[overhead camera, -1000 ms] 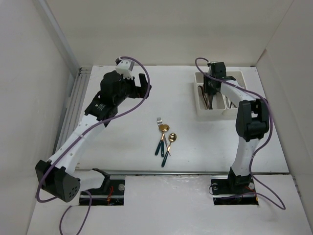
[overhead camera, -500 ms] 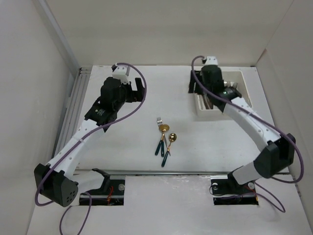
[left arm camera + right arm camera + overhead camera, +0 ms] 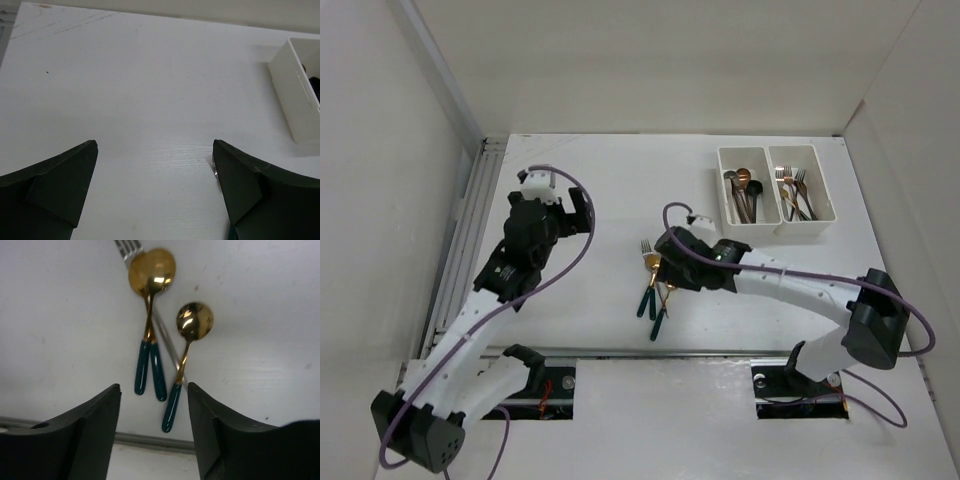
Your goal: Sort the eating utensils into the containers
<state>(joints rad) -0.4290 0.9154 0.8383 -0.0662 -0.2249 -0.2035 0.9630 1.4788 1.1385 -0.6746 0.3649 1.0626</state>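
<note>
- Utensils [image 3: 644, 302] not yet sorted lay in a small cluster on the table [image 3: 620, 170], well apart from the tray [image 3: 750, 228], to its left and nearer the arm bases.
- The cluster showed a larger gold spoon [image 3: 152, 270], a smaller gold spoon [image 3: 195, 320] just beside it, and fork tines [image 3: 127, 246] peeking past the larger bowl. Two dark green handles [image 3: 142, 367] lay touching below that bowl, and a third belonged to the smaller spoon.
- A thin silver stem [image 3: 167, 342] slanted under the smaller spoon's neck; whose it was could not be told.
- These pieces looked light, stiff and slick. Polished metal lying flat seemed likely to skate or pivot under a pinch.
- The best hold seemed to be across a green handle, close to where it met the gold neck. The overlapping pair risked coming up together.
- Their long axes ran roughly parallel to the tray's compartments, leaning slightly. Heads pointed toward the far edge and handles toward the bases.
- Inside the tray, spoons [image 3: 740, 190] lay in the left compartment and forks [image 3: 792, 195] in the right.
- The right gripper [image 3: 154, 390] hung over the green handles, left of the tray, jaws apart and grasping nothing.
- The left gripper [image 3: 155, 145] was farther left of the tray, spread wide and empty above bare table.
</note>
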